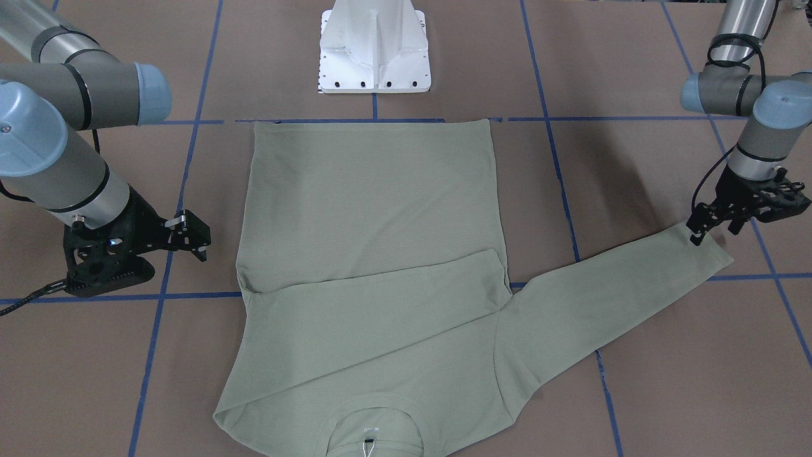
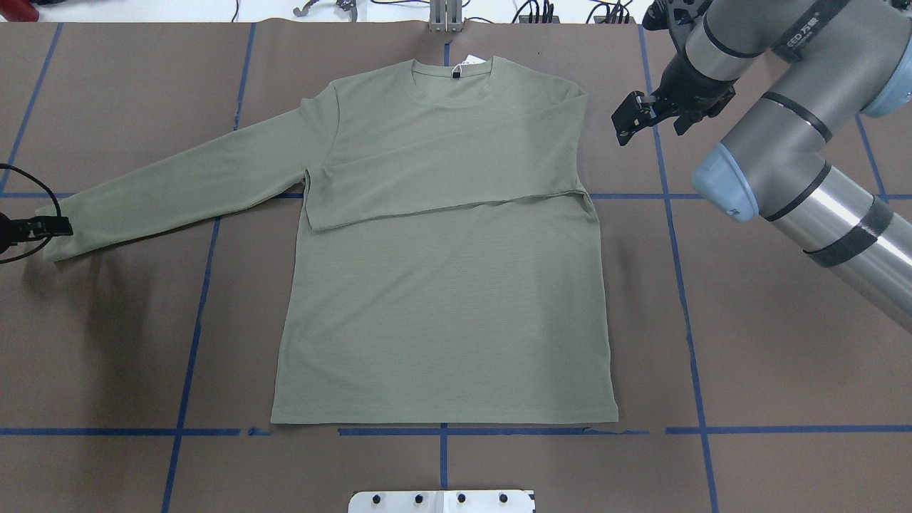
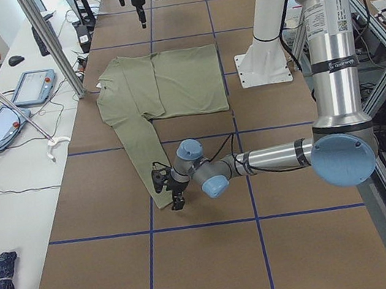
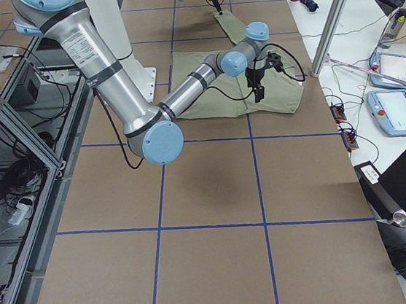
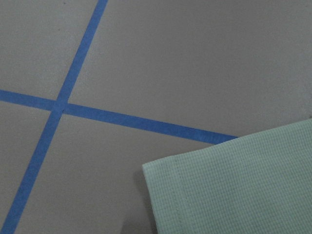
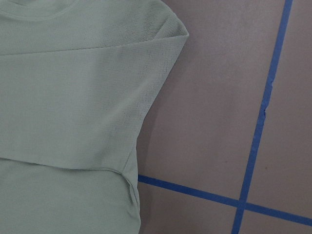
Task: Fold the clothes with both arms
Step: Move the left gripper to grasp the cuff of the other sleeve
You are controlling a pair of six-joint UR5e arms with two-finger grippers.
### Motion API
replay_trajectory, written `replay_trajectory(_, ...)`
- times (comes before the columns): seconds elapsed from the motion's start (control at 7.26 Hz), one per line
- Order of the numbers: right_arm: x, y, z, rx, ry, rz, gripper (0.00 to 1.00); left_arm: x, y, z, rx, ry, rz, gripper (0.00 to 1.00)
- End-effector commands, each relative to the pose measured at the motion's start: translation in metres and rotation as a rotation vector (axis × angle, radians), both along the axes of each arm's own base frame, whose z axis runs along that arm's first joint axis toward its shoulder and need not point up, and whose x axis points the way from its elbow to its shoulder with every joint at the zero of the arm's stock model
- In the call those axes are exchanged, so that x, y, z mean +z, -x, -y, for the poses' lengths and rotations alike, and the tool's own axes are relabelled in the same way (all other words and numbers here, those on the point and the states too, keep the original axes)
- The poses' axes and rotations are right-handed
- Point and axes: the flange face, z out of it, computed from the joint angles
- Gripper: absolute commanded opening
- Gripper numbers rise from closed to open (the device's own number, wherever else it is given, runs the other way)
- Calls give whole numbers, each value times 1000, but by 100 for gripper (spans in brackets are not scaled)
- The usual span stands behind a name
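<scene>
At pale sage-green knit shirt (image 2: 442, 299) cuff (image 5: 229, 190): my black left gripper (image 1: 696, 230) is open, right gripper (image 1: 200, 241) gapes empty; shallow pinch could drop sleeve (image 2: 185, 187).

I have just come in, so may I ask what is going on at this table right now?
Two robot arms are folding a sage-green shirt that lies flat on the brown table. The folded sleeve lies across the chest. The other sleeve is stretched out to the robot's left, and the left gripper is at its cuff; it is open and has not gripped the cloth. The right gripper hangs open beside the shirt's shoulder, off the cloth.
</scene>
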Motion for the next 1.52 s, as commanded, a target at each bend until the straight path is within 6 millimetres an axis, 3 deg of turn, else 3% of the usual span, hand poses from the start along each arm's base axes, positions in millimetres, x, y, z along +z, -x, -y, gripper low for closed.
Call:
replay_trajectory(0.0, 0, 0, 0, 0, 0, 0, 100, -1, 0, 0, 0, -2, -2, 87)
replay_trajectory(0.55, 0, -4, -6, -1, -1, 3, 100, -3, 0, -1, -11, -4, -18, 75)
replay_trajectory(1.38, -1, -5, -5, 1, 1, 3, 100, -3, -1, 0, -10, -4, -18, 74)
